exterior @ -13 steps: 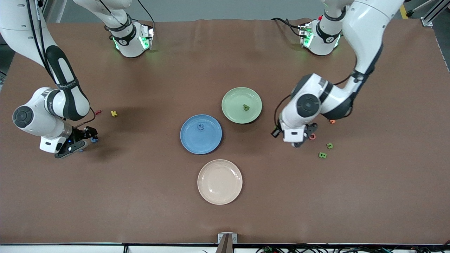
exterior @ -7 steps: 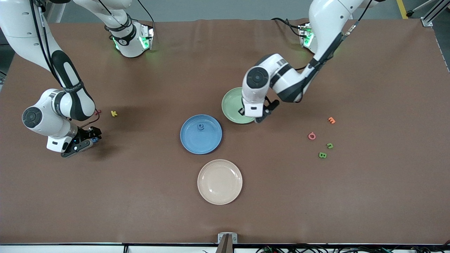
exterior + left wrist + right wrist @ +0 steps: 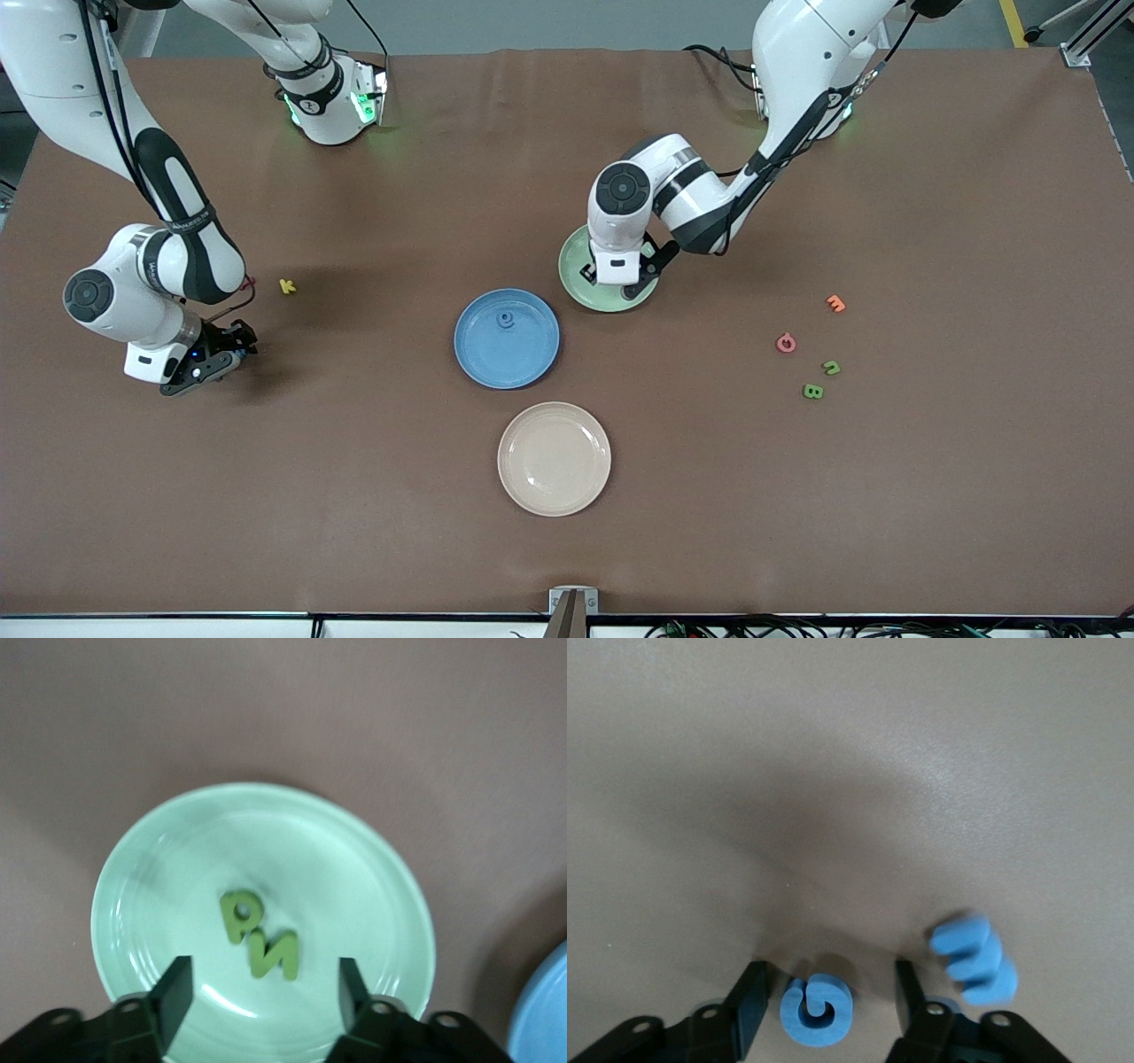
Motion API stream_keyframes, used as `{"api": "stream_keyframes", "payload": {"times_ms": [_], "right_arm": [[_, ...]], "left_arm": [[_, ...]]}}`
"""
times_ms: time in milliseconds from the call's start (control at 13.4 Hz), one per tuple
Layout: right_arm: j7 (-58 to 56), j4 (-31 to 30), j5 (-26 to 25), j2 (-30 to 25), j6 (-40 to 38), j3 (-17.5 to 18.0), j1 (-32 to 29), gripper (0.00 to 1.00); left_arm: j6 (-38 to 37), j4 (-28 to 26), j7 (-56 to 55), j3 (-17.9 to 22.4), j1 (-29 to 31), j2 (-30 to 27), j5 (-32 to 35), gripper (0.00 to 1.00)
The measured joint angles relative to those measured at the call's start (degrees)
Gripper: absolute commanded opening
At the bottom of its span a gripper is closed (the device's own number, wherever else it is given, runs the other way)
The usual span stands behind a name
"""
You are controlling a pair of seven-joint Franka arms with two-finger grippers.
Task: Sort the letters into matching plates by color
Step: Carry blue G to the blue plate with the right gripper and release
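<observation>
The left hand [image 3: 261,992] hangs low over the pale green plate [image 3: 580,288], fingers spread apart and gripping nothing; between and just past the fingertips, two green letters [image 3: 261,939] lie touching each other near the plate's middle. At the right arm's end of the bench [image 3: 354,496], the right hand [image 3: 828,1001] is down at the surface with its fingers part-open on either side of a curled blue letter [image 3: 817,1010], not visibly pressing it; a second blue letter [image 3: 974,959] lies just beside that hand. The blue plate [image 3: 507,338], next to the green one and nearer the front camera, holds one blue letter [image 3: 506,320]. Two more green letters [image 3: 813,391] lie loose toward the left arm's end, near a pink letter [image 3: 786,343] and an orange letter [image 3: 835,304]. A cream plate [image 3: 555,458] sits nearest the front camera, and a yellow letter [image 3: 286,286] lies near the right arm.
</observation>
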Motion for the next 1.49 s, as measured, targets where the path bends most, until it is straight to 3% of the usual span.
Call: {"api": "stream_keyframes", "payload": {"times_ms": [149,522,820,1118,1491], "right_arm": [[0.0,0.0,0.0,0.0,0.0,0.0,0.0,0.58],[0.0,0.0,0.0,-0.3,-0.1,-0.1,0.0,0.25],[0.0,0.2,0.0,-0.3,-0.5,0.0,0.0,0.19],[3.6,3.7,0.0,-2.2,-9.4,0.3,2.5,0.17],[17.2,14.2,0.0,-5.1,-27.3,0.6,9.3,0.16]], "left_arm": [[-1.1,0.8,1.8,0.4,3.2,-0.9,3.0,1.0],[-5.0,1.5,21.0,0.7,19.1,-3.2,11.7,1.0],[-5.0,1.4,33.2,0.8,30.2,-2.8,13.4,0.99],[-4.1,2.0,29.3,0.8,35.7,-1.1,13.4,0.98],[2.5,3.5,11.8,1.4,37.4,3.0,13.4,0.95]]}}
